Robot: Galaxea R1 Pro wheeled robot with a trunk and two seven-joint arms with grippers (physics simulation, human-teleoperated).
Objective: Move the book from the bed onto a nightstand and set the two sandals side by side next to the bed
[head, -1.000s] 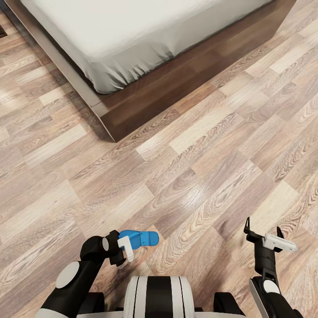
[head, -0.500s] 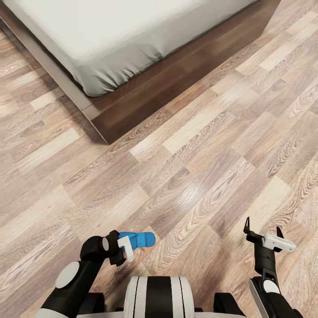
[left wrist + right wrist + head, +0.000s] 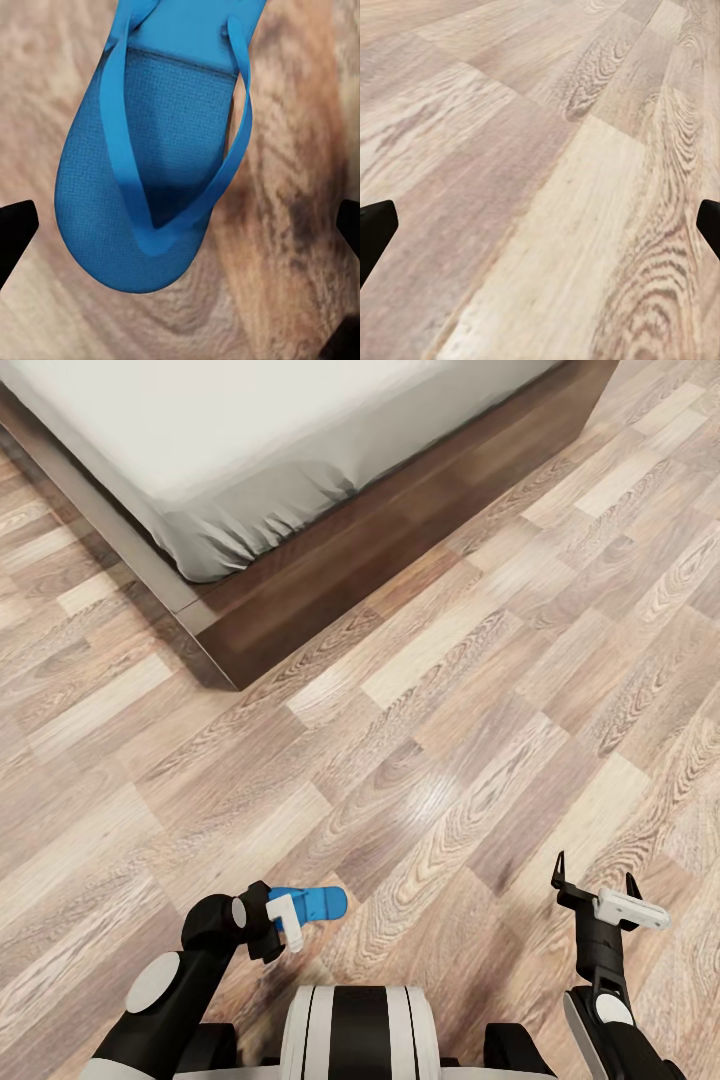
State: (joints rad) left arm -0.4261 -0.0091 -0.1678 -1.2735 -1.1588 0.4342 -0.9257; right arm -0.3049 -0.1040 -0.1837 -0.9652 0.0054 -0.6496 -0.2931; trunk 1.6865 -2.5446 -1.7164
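Observation:
One bright blue sandal [image 3: 320,903] lies on the wood floor at the lower left of the head view, beneath my left gripper [image 3: 286,920], which is open above it. The left wrist view has the sandal [image 3: 150,187] strap-side up between the dark fingertips [image 3: 15,229]. My right gripper [image 3: 595,875] stands open and holds nothing at the lower right, over bare planks [image 3: 540,225]. A corner of the bed [image 3: 250,450], with a pale mattress on a dark brown frame [image 3: 330,585], fills the upper left. The book, the nightstand and the other sandal are out of view.
Wood-plank floor [image 3: 450,740] stretches between me and the bed's long side. The frame's sharp corner [image 3: 228,678] juts toward me at the left. My white and black trunk [image 3: 360,1030] is at the bottom centre.
The whole head view has shifted: the bed corner has slid left and slightly down in the picture, so the camera moved. Both arms keep their pose, and the sandal stays on the floor.

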